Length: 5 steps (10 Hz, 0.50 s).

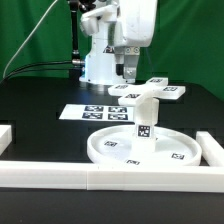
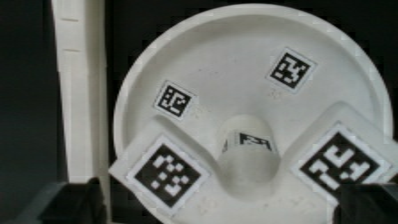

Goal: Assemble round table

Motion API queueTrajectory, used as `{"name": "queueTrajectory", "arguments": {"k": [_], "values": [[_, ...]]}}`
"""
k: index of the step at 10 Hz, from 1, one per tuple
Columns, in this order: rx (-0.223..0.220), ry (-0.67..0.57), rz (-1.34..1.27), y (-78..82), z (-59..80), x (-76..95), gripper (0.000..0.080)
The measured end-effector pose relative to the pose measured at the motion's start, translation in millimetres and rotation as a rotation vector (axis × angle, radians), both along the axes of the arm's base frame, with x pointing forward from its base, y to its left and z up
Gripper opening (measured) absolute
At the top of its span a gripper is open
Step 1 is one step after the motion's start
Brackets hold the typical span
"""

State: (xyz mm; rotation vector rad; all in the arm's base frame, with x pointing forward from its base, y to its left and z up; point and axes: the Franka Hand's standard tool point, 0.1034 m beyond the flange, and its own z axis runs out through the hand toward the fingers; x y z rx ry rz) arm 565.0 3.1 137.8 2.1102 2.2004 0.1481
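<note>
Parts: one disc [image 1: 105, 148], one upright leg [image 1: 143, 118], one cross piece [image 1: 152, 91] atop; fingers [image 1: 128, 72] near it, grip unclear.

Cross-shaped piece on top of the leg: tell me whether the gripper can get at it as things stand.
Probably yes. The cross-shaped piece lies on the upright leg with nothing over it. The gripper hangs close above its end on the exterior view's left, carrying nothing.

A green curtain [image 1: 30, 35] hangs well behind the jaws and fills the back of the scene. Beneath the jaws spreads a black tabletop [image 1: 35, 105], bounded on the side away from the curtain by white border rails [image 1: 60, 178]. The light is bright and even.
</note>
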Motion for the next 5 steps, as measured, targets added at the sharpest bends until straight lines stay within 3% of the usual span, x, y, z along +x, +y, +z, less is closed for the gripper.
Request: {"name": "queueTrajectory", "arguments": {"k": [2,5], "values": [[0.009,0.018,-0.051,19.1,-4.6,-4.0,0.0649],[0.015,0.031,-0.084,24.7,-9.2,-6.9,0.0649]]}}
